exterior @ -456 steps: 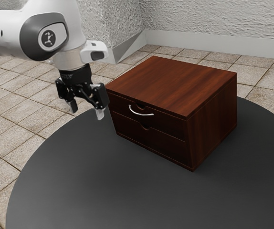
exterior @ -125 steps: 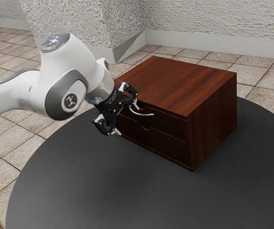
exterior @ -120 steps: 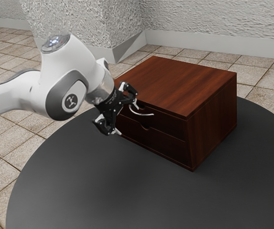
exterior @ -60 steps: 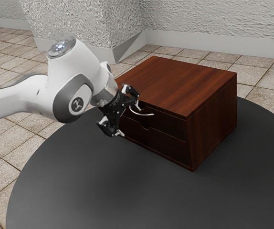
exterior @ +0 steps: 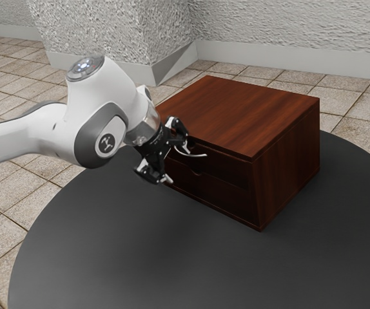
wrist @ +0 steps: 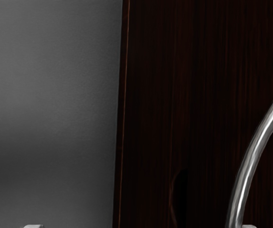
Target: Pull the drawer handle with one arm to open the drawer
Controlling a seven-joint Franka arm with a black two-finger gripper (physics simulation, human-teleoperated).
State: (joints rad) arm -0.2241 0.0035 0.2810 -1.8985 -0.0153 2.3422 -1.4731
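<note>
A dark red wooden cabinet (exterior: 243,122) stands on the round black table (exterior: 172,257). Its upper drawer (exterior: 217,161) sits flush with the front and carries a curved silver handle (exterior: 193,153). My gripper (exterior: 174,162) is open right in front of that drawer, at the front's end toward the exterior view's left, fingers spread one above the other. The upper finger is beside the handle's near end. In the wrist view the handle (wrist: 250,175) curves close to one fingertip (wrist: 248,226), over the dark drawer front (wrist: 189,95).
A lower drawer (exterior: 211,193) with a small notch lies under the upper one. The grey table top (wrist: 51,95) stretches beyond the cabinet's edge. Tiled floor and a rough white wall surround the table.
My hand has come down from above the table, turned on its side and shifted toward the exterior view's right, closing in on the handle. The drawer has not moved.
</note>
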